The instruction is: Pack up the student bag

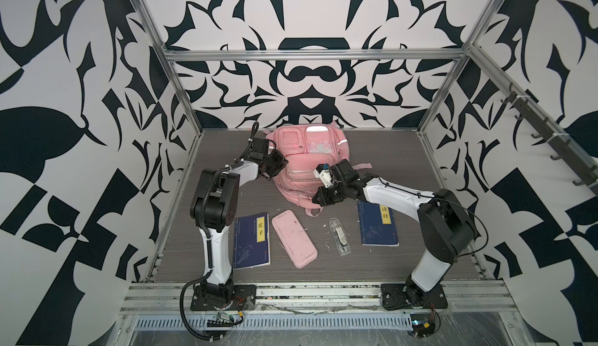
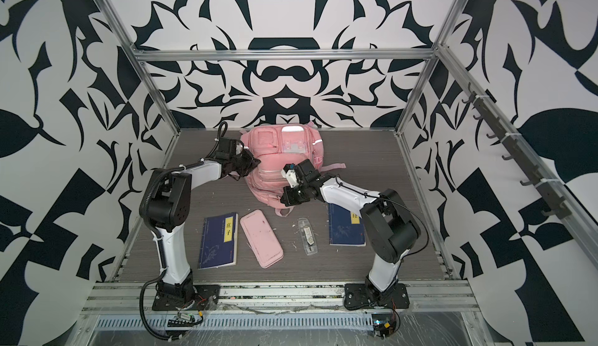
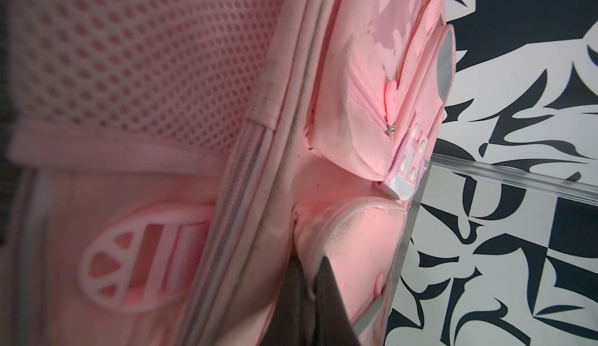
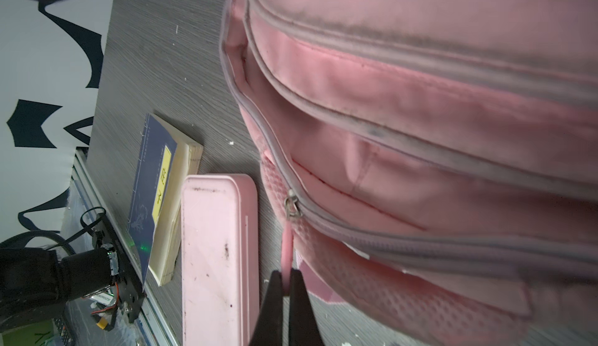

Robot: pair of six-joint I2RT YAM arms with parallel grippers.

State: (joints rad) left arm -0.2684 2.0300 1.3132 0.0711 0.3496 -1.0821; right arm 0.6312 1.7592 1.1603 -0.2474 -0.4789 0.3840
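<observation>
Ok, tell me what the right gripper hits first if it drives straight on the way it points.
The right gripper is shut on the pink zip pull; straight ahead it would likely meet the metal slider first, then the student bag. Depth is unclear, but nothing shows in between.

- pink pencil case (image 1: 293, 239) lying flat, near the right jaws, in front of them and to their left
- blue book (image 1: 251, 240) with a yellow label, well in front of the left jaws
- clear plastic case (image 1: 339, 237), in front of the right jaws
- second blue book (image 1: 378, 226), right of the right jaws
</observation>
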